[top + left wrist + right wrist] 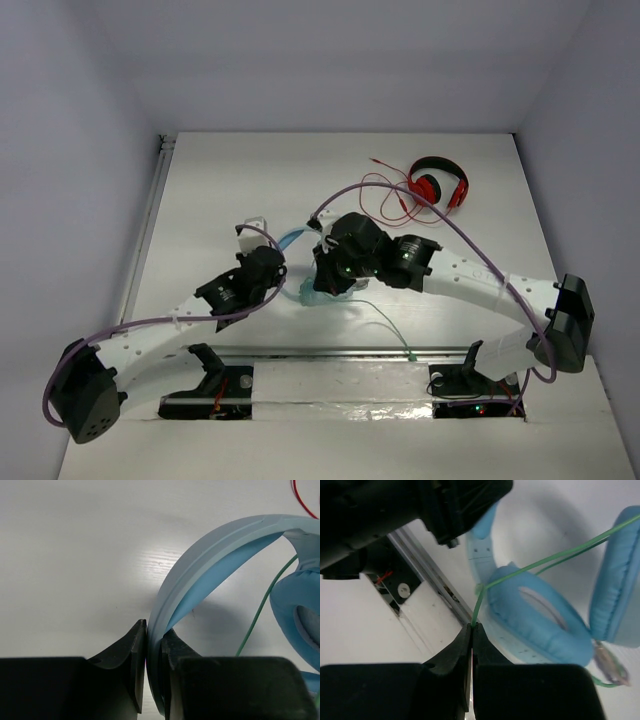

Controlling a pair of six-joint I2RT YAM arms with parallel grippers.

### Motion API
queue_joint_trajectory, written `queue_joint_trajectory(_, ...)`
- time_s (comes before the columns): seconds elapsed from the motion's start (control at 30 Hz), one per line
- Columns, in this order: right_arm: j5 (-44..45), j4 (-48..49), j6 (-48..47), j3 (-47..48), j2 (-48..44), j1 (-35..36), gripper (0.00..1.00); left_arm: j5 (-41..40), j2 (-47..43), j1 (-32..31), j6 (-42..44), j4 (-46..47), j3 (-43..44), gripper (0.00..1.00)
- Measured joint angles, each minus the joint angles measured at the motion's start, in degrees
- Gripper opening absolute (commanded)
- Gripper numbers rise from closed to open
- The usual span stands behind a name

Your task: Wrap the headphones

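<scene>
Top view: the blue headphones [297,240] sit mid-table [220,190], right between the two arms, with both claws on them. The left claw [280,258] comes in from the left at the band. The right claw [328,284] comes in from the right, down by the nearer cup. The loose cable [385,321] trails off to the near right and ends close to the front edge. So the slack lies on the right arm's side, and I'd guess that's the arm to do the winding. The red headphones [440,183] are well apart at the back, out of it.

Left wrist view: the left claw is almost closed, pinching the headband [200,555] edge-on, one finger on each face. From the fingers the band arcs up and off to the right, with an earcup [295,612] at its far end and the green cable hanging beside it. Looks like a decent anchor hold to me.

Right wrist view: the right claw is squeezed down on the thin cable, right at the fingertips. From there the cable runs up and to the right across the cups, fairly taut. Both cups lie just past the fingertips on the right, and the front rail [427,567] is on the left. My read is that the next bit depends on carrying that line around the cups, across the way they lie, while the left claw holds the band.
</scene>
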Motion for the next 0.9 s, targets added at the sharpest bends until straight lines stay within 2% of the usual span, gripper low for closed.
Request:
queue_joint_trajectory(0.27,11.89,-8.96,-3.54,4.28,1.79,0.31,0.00,5.73,-0.90,-2.54,0.87,-8.48,1.79,0.00)
queue_joint_trajectory(0.43,20.48,-11.67,-5.22,5.60,1.29,0.98,0.00,8.22,-0.61,-2.56,1.95,-9.60,4.57,0.00)
queue_joint_trajectory(0.67,31.65,-11.13,-7.13,5.40,0.39,1.31,0.00,10.75,2.43,-2.56,5.57,-9.77,9.99,0.00)
queue_joint_trajectory(0.9,36.33,-7.08,-7.69,2.73,-2.71,1.88,0.00,11.63,5.44,-2.54,12.00,-12.26,16.94,0.00)
